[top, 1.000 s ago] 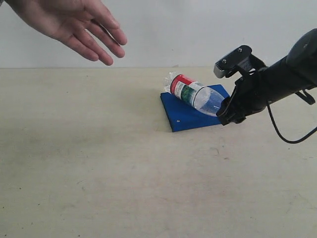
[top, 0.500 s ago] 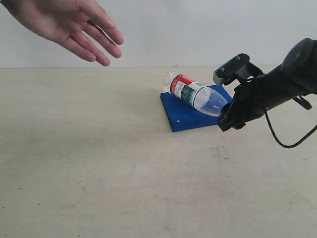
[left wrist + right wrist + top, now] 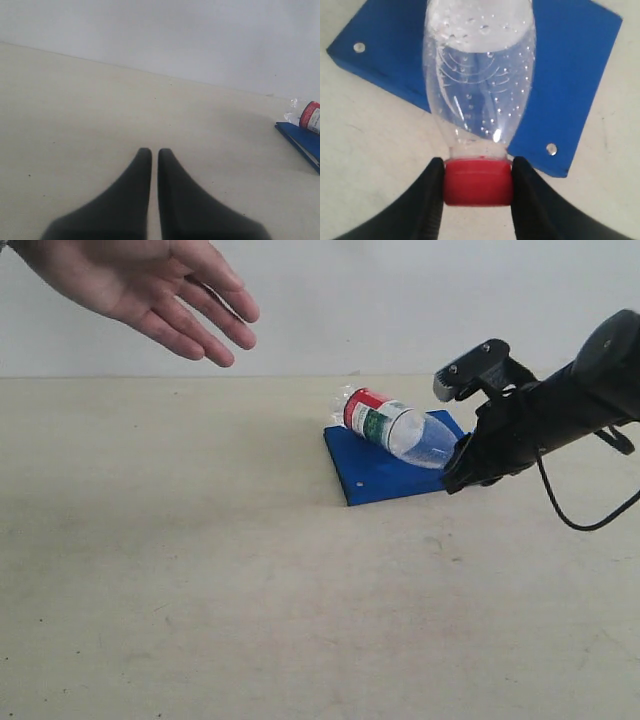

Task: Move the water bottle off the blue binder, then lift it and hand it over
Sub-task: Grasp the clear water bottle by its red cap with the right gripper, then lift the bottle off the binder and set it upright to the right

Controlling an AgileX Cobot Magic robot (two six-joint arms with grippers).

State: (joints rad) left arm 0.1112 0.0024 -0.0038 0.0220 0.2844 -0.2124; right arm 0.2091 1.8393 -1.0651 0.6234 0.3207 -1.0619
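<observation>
Tighter than a second ago at the right claw (image 3: 477, 161): wider then, now pressed flush against both sides of the red cap (image 3: 477, 182), so clamped on the water bottle (image 3: 480, 75) at its mouth end. Little else different: same low reach from the right in the exterior view, only a slight shuffle of the arm. Same lie of the bottle too, on its side across the blue binder (image 3: 372, 478), body on the cover, neck and cap out past the binder's edge above the desk (image 3: 200, 570). For the task, as a judgement: grasp just made, pull-off not yet begun, lift and set-down both to come. High at the left of the exterior view, an open human hand (image 3: 150, 285), fingers extended, drifted a touch. Left claw (image 3: 150, 152) pressed together on nothing, well above bare desk, well apart from the binder.

Hard to make out: in the exterior view, no sight of the cap or the fingertips, both behind the dark arm, and no sight of the left arm at all. In the right wrist view, bottle base and label cut off at the frame edge. In the left wrist view, only a corner of binder and a sliver of bottle at the margin. Firmness of the pinch on so small a cap impossible to tell
</observation>
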